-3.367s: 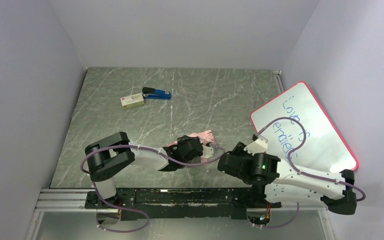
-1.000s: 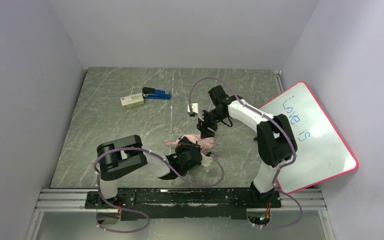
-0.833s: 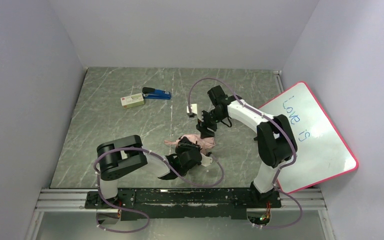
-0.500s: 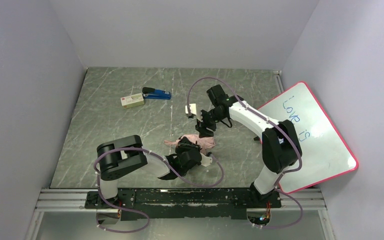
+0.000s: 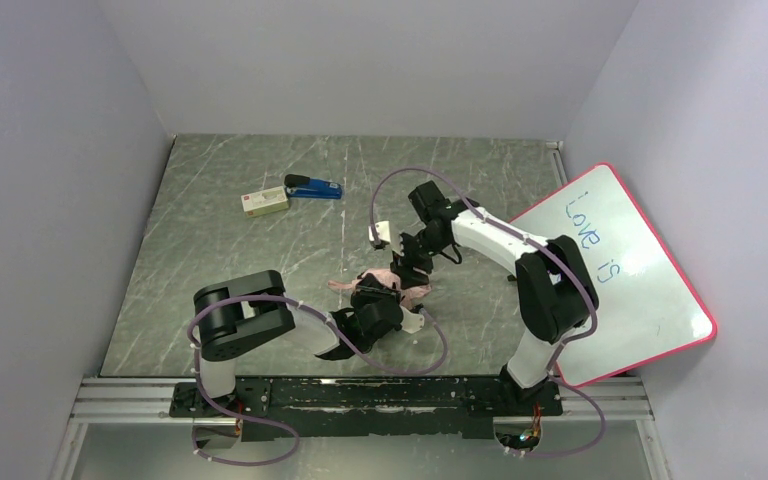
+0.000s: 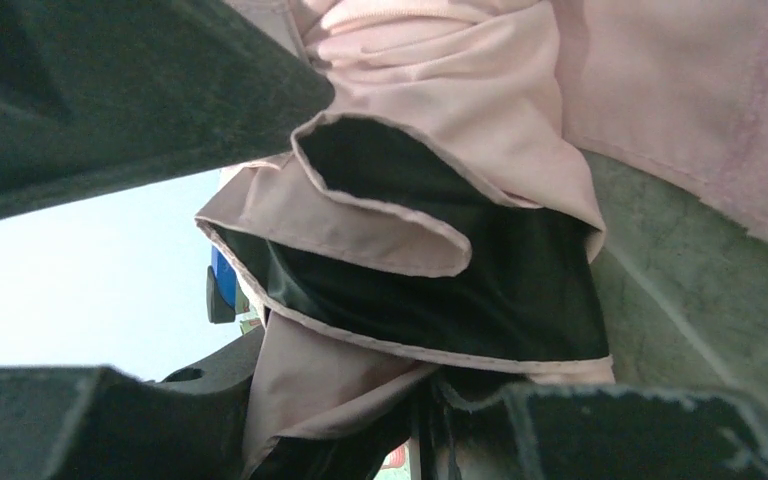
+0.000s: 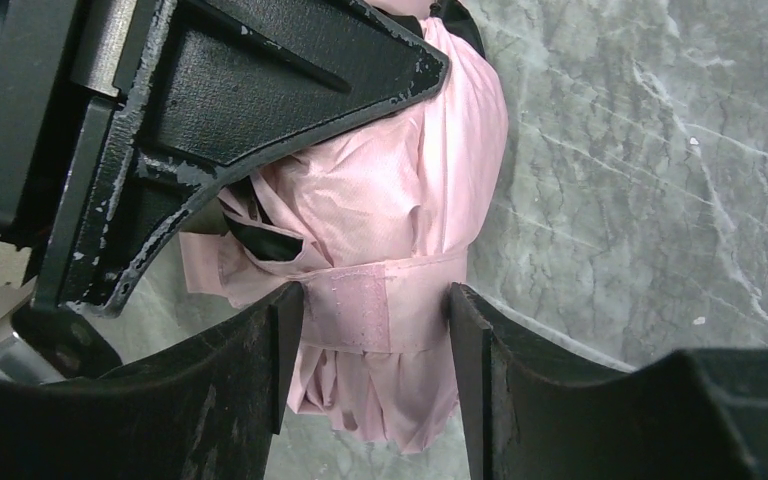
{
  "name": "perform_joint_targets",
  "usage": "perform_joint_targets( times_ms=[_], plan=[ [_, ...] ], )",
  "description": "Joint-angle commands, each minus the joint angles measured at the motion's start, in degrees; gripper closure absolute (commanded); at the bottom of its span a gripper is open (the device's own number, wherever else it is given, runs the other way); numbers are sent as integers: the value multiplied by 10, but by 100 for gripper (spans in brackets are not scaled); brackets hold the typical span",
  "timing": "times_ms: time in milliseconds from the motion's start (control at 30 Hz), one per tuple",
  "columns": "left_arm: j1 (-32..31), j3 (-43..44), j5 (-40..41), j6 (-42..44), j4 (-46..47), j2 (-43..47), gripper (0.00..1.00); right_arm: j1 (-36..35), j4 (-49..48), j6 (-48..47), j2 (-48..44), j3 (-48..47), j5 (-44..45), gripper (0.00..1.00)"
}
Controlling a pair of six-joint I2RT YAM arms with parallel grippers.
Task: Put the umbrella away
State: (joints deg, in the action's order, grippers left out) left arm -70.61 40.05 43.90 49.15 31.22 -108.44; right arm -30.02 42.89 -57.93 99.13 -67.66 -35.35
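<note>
We find the umbrella lying collapsed at frame centre in the top view. The right gripper is spread astride its bundled middle, not clamped. The left gripper pinches fabric. We judge it light, limp and slippery: grasp the bundle, not loose folds.

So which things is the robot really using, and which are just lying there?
For the job: pink umbrella, left claw, right claw.
Just lying about: blue stapler, small box, whiteboard with writing.
</note>
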Motion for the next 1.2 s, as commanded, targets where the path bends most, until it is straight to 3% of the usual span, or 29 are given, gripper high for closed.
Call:
perform_joint_targets(
  times_ms=[0, 367, 700, 933, 1033, 1100, 1167],
  plan=[
    [9, -34, -14, -10, -114, -36, 95, -6, -12, -2, 20, 18, 11, 42],
    [9, -36, -15, -12, -115, -32, 95, -14, -28, 5, 50, 38, 29, 59],
    [9, -34, -15, -30, -119, -13, 95, -17, -126, 69, 18, 98, 49, 92],
    [10, -20, -36, -58, -158, 44, 56, -24, -168, 78, 0, 137, 70, 98],
    [11, -10, -54, -75, -189, 97, 47, -23, -181, 80, 0, 148, 87, 98],
    [13, -2, -66, -90, -211, 125, 35, -24, -190, 82, 0, 152, 97, 98],
    [14, 4, -74, -97, -231, 150, 33, -23, -197, 80, -2, 156, 104, 98]
  ],
)
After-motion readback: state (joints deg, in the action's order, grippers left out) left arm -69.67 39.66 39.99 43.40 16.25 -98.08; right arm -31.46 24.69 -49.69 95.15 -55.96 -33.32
